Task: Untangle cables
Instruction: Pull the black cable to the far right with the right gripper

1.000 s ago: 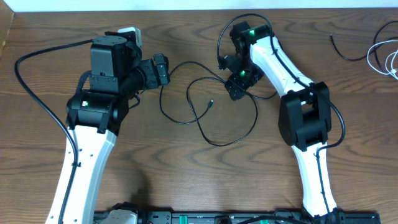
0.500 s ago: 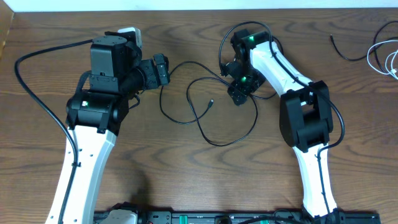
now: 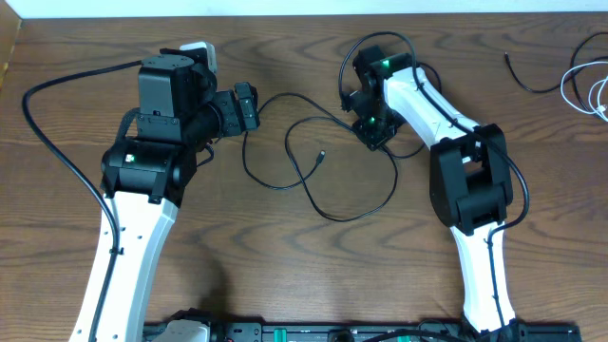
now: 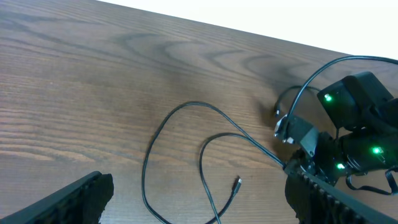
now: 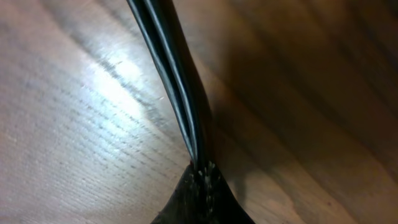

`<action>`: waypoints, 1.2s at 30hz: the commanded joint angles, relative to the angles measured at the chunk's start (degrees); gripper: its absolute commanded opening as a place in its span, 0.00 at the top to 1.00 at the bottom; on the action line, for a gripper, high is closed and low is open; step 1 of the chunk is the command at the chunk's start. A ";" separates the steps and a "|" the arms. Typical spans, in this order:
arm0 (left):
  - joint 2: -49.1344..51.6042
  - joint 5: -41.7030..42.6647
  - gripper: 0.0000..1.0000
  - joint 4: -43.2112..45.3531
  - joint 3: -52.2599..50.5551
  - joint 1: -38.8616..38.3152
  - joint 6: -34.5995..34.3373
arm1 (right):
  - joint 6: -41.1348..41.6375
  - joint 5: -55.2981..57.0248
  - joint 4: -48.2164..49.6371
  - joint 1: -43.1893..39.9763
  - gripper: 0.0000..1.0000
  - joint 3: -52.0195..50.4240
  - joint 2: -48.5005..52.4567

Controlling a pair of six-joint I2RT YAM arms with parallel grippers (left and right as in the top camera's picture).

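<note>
Brown wood-grain table [image 3: 285,285] carries one thin black cable [image 3: 332,218] lying in loose overlapping loops between the two arms; its small plug end [image 3: 323,154] lies free inside the loops. Right gripper [image 3: 372,131] is down at the loops' upper right side. The wrist view shows its dark fingers pressed together on that cable, which runs away from them as a doubled strand close over the wood. Left gripper [image 3: 249,104] sits at the loops' upper left, fingers [image 4: 74,199] spread wide, holding nothing. Far right edge: a second thin black cord [image 3: 532,85] and thin white cords [image 3: 581,90] — well apart from the central loops
</note>
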 commanded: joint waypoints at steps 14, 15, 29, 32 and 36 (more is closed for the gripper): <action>0.28 -0.15 0.06 0.37 0.72 0.22 0.07 | 7.61 -25.29 -11.15 -21.84 0.99 38.16 -8.48; 0.28 -0.13 0.06 0.52 0.72 0.22 0.07 | 8.76 -24.09 -10.73 -24.06 0.99 40.28 -9.51; 0.55 -0.11 0.06 3.39 0.72 0.22 -0.59 | 15.26 23.17 -4.04 -46.29 0.99 49.27 -16.87; 1.25 0.07 0.06 3.37 0.72 0.20 -1.68 | 16.13 22.53 -2.54 -50.31 0.99 48.15 -13.90; 2.45 0.79 0.06 3.52 0.72 0.20 -1.88 | 16.11 19.02 -0.98 -52.52 0.99 47.19 -8.96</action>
